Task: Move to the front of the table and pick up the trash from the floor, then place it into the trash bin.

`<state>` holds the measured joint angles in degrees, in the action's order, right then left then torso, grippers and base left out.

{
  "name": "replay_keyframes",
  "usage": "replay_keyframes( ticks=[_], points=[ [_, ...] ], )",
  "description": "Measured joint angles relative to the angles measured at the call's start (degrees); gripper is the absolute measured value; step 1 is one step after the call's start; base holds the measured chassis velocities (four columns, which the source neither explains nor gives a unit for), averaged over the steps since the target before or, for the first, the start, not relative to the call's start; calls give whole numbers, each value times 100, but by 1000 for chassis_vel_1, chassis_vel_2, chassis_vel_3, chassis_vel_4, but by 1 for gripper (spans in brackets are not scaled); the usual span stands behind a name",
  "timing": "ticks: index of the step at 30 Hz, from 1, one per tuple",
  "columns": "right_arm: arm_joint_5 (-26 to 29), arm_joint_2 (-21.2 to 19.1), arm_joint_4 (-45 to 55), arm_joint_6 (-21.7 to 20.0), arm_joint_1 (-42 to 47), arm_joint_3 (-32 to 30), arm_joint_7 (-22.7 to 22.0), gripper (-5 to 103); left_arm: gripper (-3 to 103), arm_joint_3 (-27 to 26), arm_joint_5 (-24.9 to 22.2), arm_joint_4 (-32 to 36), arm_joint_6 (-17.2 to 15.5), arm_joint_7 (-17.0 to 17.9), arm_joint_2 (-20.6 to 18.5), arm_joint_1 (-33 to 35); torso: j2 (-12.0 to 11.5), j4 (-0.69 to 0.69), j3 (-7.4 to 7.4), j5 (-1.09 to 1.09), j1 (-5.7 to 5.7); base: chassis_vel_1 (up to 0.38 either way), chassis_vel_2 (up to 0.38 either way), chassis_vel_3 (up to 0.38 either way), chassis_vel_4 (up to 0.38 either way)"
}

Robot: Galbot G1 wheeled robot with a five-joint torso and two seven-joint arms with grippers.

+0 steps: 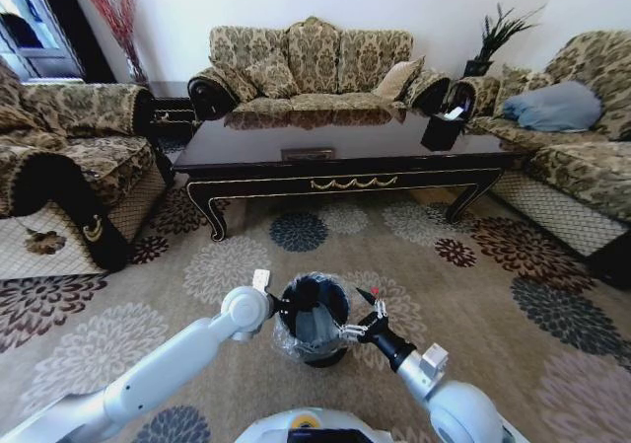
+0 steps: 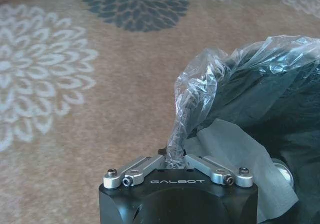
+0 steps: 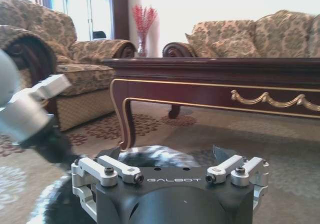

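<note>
Two claws work at the bin (image 1: 314, 317) on the carpet (image 1: 473, 305). Left claw (image 2: 175, 160) pinches the clear bag liner (image 2: 200, 92), likely to hold the mouth open. Right claw (image 1: 362, 330) hangs wide over the rim just beside it, holding nothing. White paper (image 2: 240, 151) lies inside. Worktop (image 1: 335, 147) well beyond.

We are seeing bright daylight washing out the window (image 3: 82, 9) beyond the right gripper (image 3: 170, 171); the table (image 1: 296, 145) top is glaring, edges are bowing, and the nearest floor (image 2: 45, 184) is perhaps blurring.
</note>
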<state>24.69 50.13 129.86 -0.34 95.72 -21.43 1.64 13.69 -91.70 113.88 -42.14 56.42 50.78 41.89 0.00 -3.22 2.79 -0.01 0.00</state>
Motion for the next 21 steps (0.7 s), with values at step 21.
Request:
replay_keyframes(
  ticks=[21],
  points=[
    [-1083,-5,-2886,551,-1564,-68,-228,100,0,-1977,172,-17,0,-516,-711,1608,0,-1,0,0,0,0,0,0,0]
  ],
)
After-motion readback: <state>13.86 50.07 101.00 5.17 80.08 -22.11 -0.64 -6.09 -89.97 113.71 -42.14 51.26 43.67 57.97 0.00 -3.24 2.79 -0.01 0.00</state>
